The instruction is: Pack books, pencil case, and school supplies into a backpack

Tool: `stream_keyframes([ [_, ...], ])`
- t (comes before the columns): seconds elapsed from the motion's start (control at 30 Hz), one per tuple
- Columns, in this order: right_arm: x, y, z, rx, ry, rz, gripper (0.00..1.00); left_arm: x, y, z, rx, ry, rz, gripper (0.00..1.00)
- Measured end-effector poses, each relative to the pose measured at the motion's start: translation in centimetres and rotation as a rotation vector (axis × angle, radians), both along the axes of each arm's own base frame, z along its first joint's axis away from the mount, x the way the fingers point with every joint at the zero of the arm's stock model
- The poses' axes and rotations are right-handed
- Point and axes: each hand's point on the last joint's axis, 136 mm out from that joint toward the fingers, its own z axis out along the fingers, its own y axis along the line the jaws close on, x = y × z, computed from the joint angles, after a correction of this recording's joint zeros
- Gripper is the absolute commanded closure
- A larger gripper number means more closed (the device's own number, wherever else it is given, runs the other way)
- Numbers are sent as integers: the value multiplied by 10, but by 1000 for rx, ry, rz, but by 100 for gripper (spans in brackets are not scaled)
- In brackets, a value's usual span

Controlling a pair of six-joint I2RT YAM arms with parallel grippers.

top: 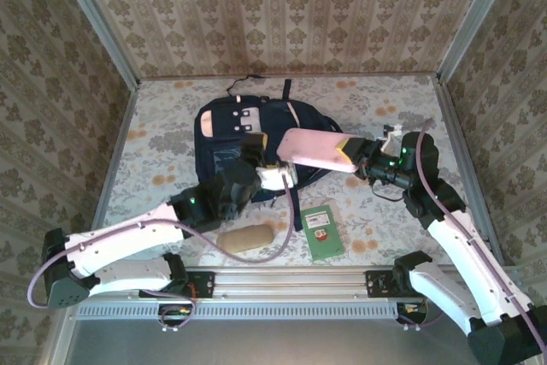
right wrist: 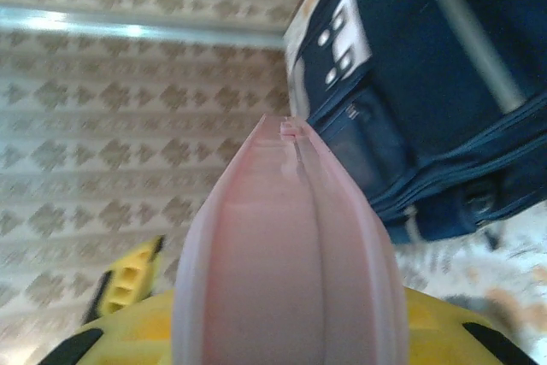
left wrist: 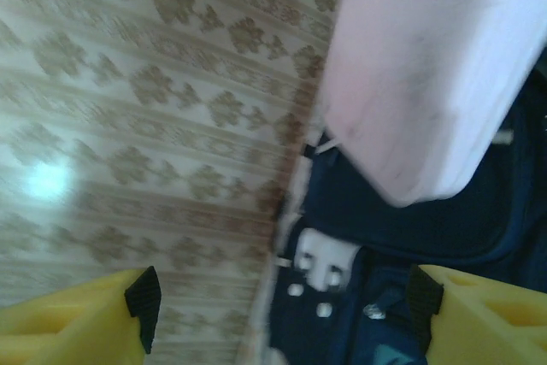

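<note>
My right pincer [top: 350, 157] is clamped on one end of the pink pencil case [top: 312, 149]. In the right wrist view the case runs straight out from between the yellow fingers [right wrist: 128, 284], with a seam along its length. From the overhead camera the case lies roughly level, and its free end reaches left over the right side of the backpack [top: 231, 138]. I cannot tell whether the case touches the fabric or hangs just above it.

The backpack lies flat near the middle of the worktop [top: 171, 126], with its grey patches and white buckles toward the far wall.

My left pincer [left wrist: 284, 301] stands wide open with nothing between its yellow fingers. In its own wrist view the backpack's dark pocket and white fittings sit beyond the gap, and the pink case is above and to the right. From overhead, this arm reaches in from the near left to the backpack's near edge, just beside the free end of the case.

Nearer the arm bases, a small green book [top: 321, 232] lies flat on the worktop, apart from the backpack. A tan oval pouch [top: 245, 238] lies to its left, partly under the left arm's cable.
</note>
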Motion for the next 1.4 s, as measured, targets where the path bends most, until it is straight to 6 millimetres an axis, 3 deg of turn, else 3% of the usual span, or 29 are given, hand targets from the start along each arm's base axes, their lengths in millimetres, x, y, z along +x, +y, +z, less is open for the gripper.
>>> stream_keyframes([
  [0.1, 0, -18, -11, -97, 8, -51, 78, 26, 2, 6, -187, 200, 80, 26],
  [0.23, -6, -34, -22, -223, 12, -90, 76, 64, -1, -9, -425, 505, 189, 30],
  [0.5, -15, -62, -36, -390, 18, -172, 76, 115, -42, -97, -815, 1130, 382, 37],
  [0.6, -17, -70, -39, -436, 21, -198, 76, 137, -60, -118, -908, 1282, 452, 41],
  [0.7, -19, -78, -39, -470, 10, -221, 76, 156, -78, -132, -977, 1383, 486, 46],
  [0.87, -20, -85, -39, -502, 4, -241, 75, 172, -97, -149, -1021, 1466, 522, 48],
  [1.17, -25, -89, -38, -514, 0, -248, 74, 176, -100, -168, -1030, 1502, 581, 49],
  [1.4, -25, -91, -42, -524, 5, -251, 74, 184, -108, -177, -1030, 1514, 592, 56],
])
